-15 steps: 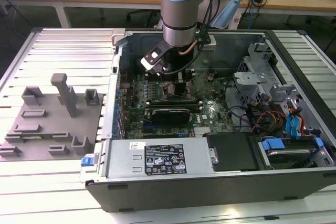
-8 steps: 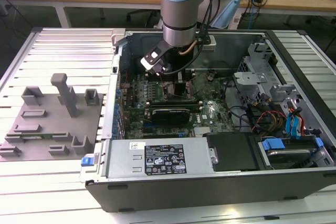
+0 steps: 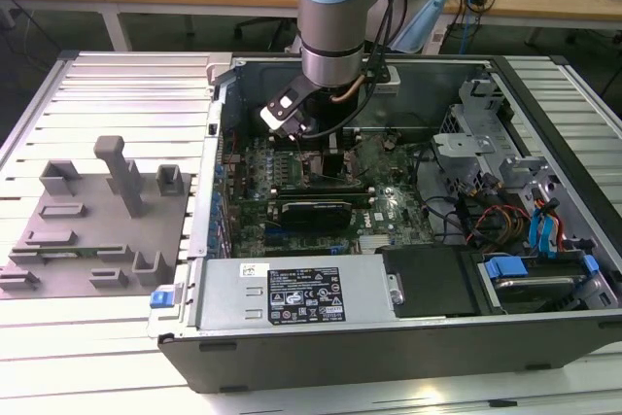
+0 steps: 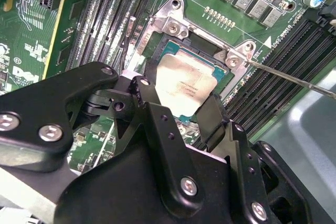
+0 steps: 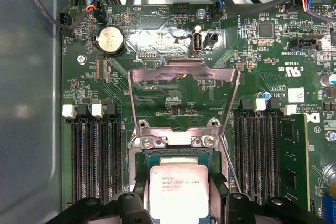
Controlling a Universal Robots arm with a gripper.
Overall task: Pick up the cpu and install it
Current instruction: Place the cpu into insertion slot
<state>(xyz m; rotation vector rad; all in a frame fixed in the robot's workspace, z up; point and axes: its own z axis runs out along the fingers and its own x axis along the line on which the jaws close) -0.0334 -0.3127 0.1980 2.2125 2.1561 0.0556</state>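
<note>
Your gripper (image 4: 176, 109) is clamping the cpu (image 4: 184, 83) by two opposite edges, holding it low over the open motherboard socket (image 5: 137, 163), with the load plate (image 5: 184, 67) raised. Any tilt or misalignment here is risking bent socket pins.

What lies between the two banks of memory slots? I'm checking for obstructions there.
In the first wrist view: the cpu at the socket, plus the socket's flipped-open metal frame.
</note>
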